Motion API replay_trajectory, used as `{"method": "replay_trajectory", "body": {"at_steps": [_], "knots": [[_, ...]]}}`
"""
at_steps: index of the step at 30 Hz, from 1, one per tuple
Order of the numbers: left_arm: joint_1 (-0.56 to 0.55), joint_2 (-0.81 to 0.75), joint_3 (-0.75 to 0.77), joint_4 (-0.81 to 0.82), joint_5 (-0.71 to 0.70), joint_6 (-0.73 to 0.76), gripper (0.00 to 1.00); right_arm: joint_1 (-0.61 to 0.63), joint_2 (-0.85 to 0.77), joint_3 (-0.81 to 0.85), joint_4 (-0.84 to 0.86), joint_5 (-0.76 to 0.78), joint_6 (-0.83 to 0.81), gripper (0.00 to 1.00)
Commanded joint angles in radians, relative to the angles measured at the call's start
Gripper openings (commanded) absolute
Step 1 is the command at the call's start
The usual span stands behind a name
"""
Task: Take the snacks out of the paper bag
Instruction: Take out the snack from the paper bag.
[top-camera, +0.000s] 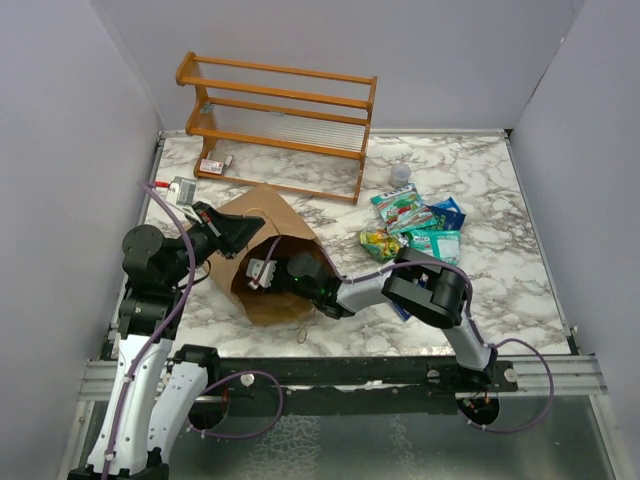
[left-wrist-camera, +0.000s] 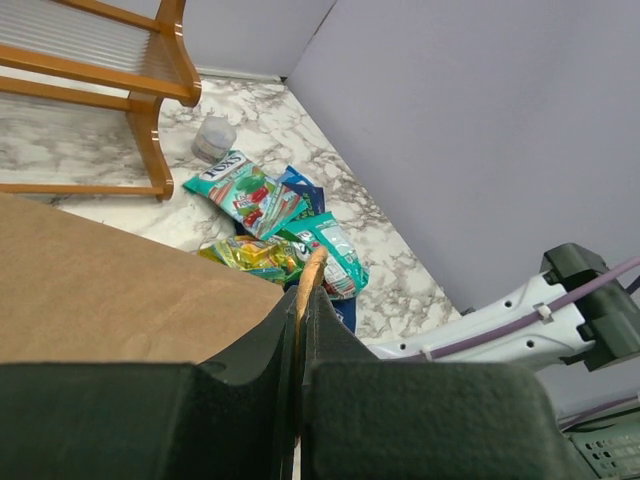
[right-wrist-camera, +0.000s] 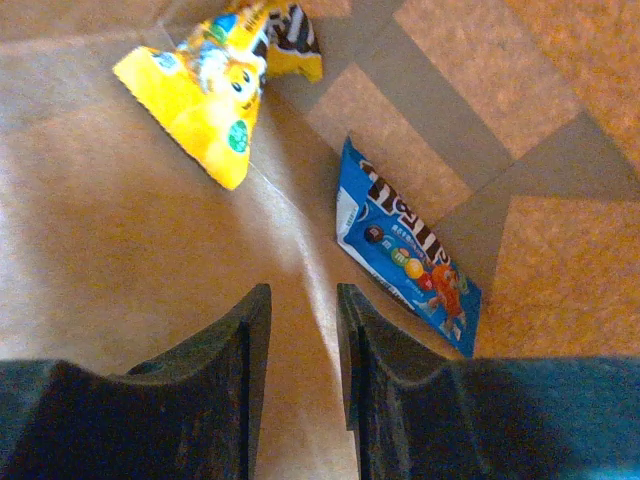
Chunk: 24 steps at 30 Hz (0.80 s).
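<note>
The brown paper bag lies on its side on the marble table, mouth toward the arms. My left gripper is shut on the bag's upper handle and holds the mouth open. My right gripper is inside the bag, open and empty. Ahead of it on the bag's inner floor lie a yellow candy packet and a blue candy packet, the blue one just right of my right finger. Several snacks lie in a pile on the table right of the bag, also in the left wrist view.
A wooden two-shelf rack stands at the back. A small clear cup sits behind the snack pile. A red-and-white flat packet lies by the rack's left foot. Grey walls close in on three sides.
</note>
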Motion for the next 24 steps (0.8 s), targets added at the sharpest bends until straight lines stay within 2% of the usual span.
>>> {"method": "replay_trajectory", "body": {"at_steps": [1,11,16,20,24], "knots": [[-0.002,0.003,0.062,0.001,0.016,0.021,0.00,-0.033,0.050,0.073,-0.021,-0.053,0.059,0.33],[-0.002,0.012,0.041,0.019,0.038,0.011,0.00,-0.040,0.121,0.241,-0.159,-0.050,0.070,0.38],[-0.001,0.013,0.020,0.032,0.043,0.003,0.00,-0.040,0.137,0.300,-0.255,-0.078,0.093,0.44],[-0.002,0.016,0.016,0.035,0.045,0.002,0.00,-0.039,0.106,0.286,-0.295,-0.087,0.128,0.49],[-0.002,0.022,0.009,0.036,0.048,0.010,0.00,-0.038,0.045,0.270,-0.401,-0.082,0.162,0.50]]}}
